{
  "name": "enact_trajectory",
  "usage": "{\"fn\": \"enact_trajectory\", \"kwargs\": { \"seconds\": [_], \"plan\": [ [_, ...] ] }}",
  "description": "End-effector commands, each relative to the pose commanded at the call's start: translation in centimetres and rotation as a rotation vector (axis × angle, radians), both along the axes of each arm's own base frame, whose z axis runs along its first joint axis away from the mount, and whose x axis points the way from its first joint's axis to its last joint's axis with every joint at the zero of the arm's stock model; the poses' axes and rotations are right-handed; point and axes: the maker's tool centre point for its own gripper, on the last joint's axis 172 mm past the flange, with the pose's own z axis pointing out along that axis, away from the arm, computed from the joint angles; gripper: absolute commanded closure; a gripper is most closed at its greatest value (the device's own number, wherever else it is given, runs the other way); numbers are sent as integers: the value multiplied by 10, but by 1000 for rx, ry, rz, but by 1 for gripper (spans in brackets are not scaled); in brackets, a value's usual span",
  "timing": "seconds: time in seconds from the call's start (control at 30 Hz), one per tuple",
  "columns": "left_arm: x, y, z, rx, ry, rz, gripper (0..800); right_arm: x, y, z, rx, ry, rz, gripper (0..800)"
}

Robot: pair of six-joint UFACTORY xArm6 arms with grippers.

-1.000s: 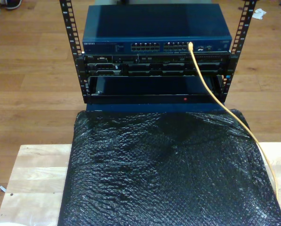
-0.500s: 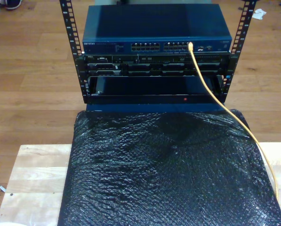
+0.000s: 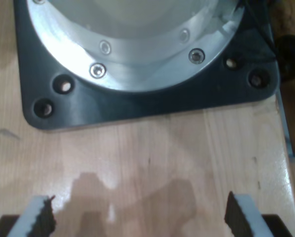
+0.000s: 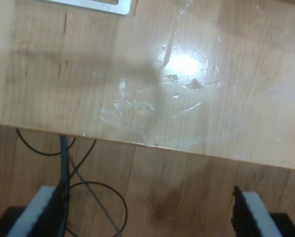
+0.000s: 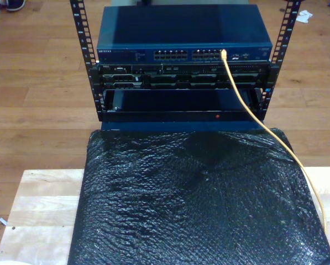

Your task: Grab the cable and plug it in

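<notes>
Exterior view: yellow-orange network cable [image 5: 247, 105] has its plug end seated in a port near the exterior view's right end of the blue network switch [image 5: 184, 33], which sits on top of a black rack [image 5: 90, 72]. Cable drops diagonally past the rack's lower units, crosses onto the black bubble-wrap sheet [image 5: 198, 204] and runs along its edge at the exterior view's right, down toward the lower corner. Sheet covers most of the light wooden table [image 5: 37, 215]. Wood plank floor [image 5: 37, 99] around the rack.

First wrist view: my first gripper [image 3: 140, 217] has jaws spread wide, nothing between them. Grey serrated fingertips [image 3: 36, 217] hang over bare light wood. Ahead sits a dark square base plate [image 3: 137, 103] with bolt holes, carrying a round silver flange [image 3: 137, 59].

Second wrist view: my second gripper [image 4: 147, 215] also spread wide, holding nothing. Its pads [image 4: 41, 212] hang past the tabletop edge [image 4: 137, 143], over plank floor with thin black wires [image 4: 83, 197] looping there. Tabletop shows glare and clear tape residue; a silver plate corner [image 4: 103, 5] is visible.
</notes>
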Motion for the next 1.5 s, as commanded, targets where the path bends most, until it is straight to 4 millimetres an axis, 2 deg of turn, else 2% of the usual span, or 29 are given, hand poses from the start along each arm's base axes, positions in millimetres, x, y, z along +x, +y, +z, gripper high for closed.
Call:
{"fn": "enact_trajectory", "kwargs": {
  "seconds": [0.13, 0.43, 0.7, 1.0, 1.33, 1.5],
  "plan": [
    [0, 0, 0, 0, 0, 0, 0, -12, 1, -11, 1, 4, -5, 2],
    [0, 0, 0, 0, 0, 0, 0, -20, 5, -45, -25, 2, -4, 2],
    [0, 0, 0, -2, 0, 0, 0, -23, 23, -61, 9, 6, -1, 2],
    [0, 0, 0, 0, 0, 0, 0, -25, 23, -77, -17, 6, 8, 2],
    [0, 0, 0, 0, 0, 0, 0, -34, 36, -103, -3, 7, 13, 3],
    [0, 0, 0, 0, 1, 1, 0, -35, 32, -111, -32, 10, 4, 3]
  ]
}}
